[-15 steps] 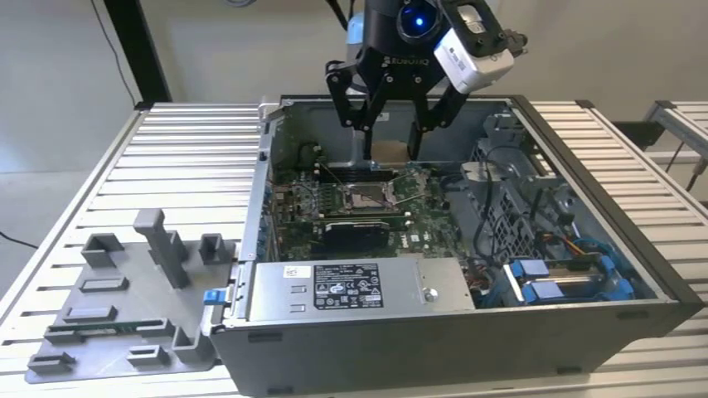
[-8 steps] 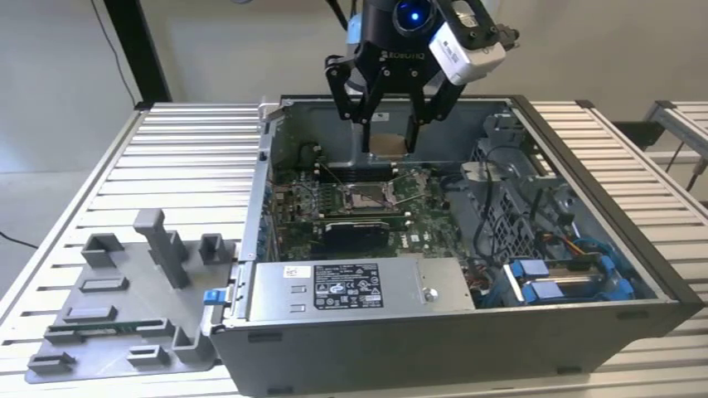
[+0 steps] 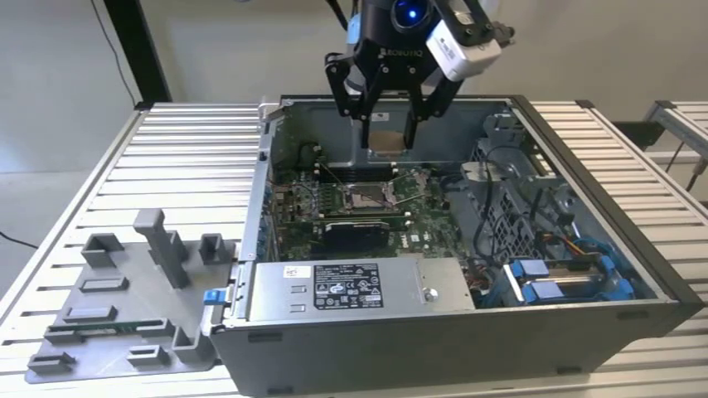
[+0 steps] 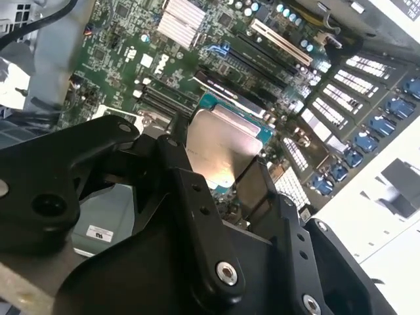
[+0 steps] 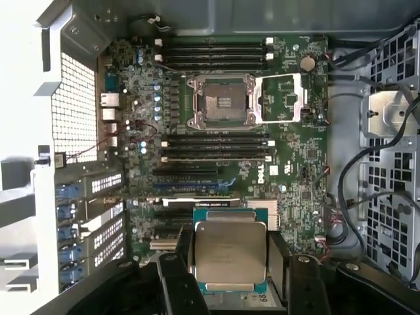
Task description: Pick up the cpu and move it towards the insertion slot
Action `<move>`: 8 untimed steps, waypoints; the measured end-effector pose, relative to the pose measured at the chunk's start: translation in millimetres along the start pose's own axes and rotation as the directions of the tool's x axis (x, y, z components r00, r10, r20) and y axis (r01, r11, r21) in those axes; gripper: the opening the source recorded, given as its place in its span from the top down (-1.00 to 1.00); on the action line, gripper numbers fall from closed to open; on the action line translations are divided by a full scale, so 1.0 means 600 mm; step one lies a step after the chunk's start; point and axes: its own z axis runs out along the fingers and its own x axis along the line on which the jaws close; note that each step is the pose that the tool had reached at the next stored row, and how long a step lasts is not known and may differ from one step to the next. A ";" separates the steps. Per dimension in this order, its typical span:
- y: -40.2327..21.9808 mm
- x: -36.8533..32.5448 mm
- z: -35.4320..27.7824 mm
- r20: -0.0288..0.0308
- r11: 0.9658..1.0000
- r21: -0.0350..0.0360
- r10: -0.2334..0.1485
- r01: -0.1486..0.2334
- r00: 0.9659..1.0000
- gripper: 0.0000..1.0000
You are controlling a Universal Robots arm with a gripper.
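gripper (image 5: 230, 275) jaws pinching the cpu (image 5: 230, 257) by two opposite edges, silvery top facing both wrist views | pickup judged done; chip held aloft over the open computer case (image 3: 619, 191), clear of the board | insertion slot (image 5: 218, 100) farther off, frame open, empty; cpu well apart from it, approach remaining

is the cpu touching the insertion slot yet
Apart. The exterior view shows the cpu held in the gripper, up above the insertion slot with clear space between them.
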 end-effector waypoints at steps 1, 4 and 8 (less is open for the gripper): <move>0.002 0.000 0.000 0.000 1.000 0.000 0.000 0.000 1.000 1.00; 0.008 0.000 0.001 0.000 1.000 0.000 0.000 0.000 1.000 1.00; 0.015 0.000 0.003 0.000 1.000 0.000 0.000 0.000 1.000 1.00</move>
